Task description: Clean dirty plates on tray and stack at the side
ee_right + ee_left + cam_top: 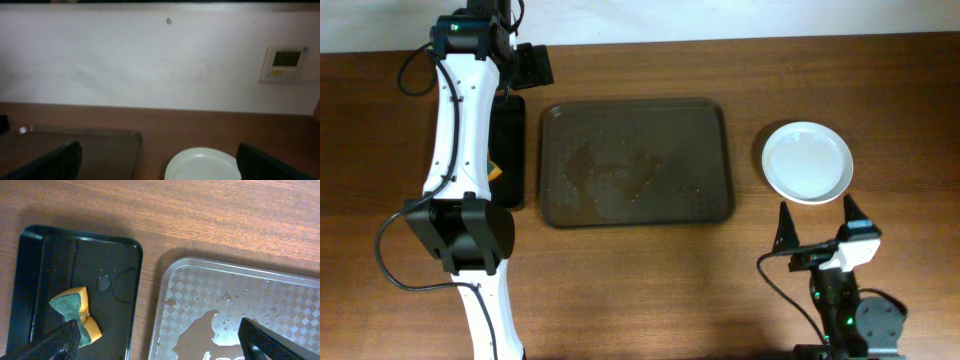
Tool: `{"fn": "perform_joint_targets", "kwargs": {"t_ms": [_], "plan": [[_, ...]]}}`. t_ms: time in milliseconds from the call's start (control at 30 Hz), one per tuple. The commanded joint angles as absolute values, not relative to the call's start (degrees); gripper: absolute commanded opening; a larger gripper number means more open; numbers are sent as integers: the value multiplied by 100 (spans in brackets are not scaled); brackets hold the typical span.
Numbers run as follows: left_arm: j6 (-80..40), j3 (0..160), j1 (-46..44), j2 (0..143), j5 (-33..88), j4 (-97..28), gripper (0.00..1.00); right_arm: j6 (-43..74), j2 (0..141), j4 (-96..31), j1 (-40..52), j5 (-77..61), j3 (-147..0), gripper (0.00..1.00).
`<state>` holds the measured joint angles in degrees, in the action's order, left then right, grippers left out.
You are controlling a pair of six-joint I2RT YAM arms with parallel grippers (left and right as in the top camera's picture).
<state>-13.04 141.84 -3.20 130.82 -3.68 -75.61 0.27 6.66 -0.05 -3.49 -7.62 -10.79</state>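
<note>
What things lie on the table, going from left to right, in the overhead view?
small black tray → large brown tray → white plate

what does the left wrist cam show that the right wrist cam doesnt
Only the left wrist view: the small black tray holding a yellow-and-green sponge, and water pooled and beaded on the large tray. Only the right wrist view: a white plate sitting on the table, the pale wall behind it, and a wall control panel. Both: the large tray, empty of plates in the part each view shows, and the wooden table.
</note>
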Motion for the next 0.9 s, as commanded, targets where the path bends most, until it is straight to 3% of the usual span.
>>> {"fn": "perform_joint_targets", "kwargs": {"t_ms": [0, 167, 867], "plan": [[-1214, 14140, -285, 13113, -429, -7550, 99, 106, 110, 108, -301, -499, -521, 98], [-1214, 14140, -285, 13113, -429, -7550, 99, 86, 32, -427, -301, -381, -32, 98], [-1074, 14140, -248, 12855, -799, -7660, 99, 86, 51, -419, -301, -384, -32, 98]]}}
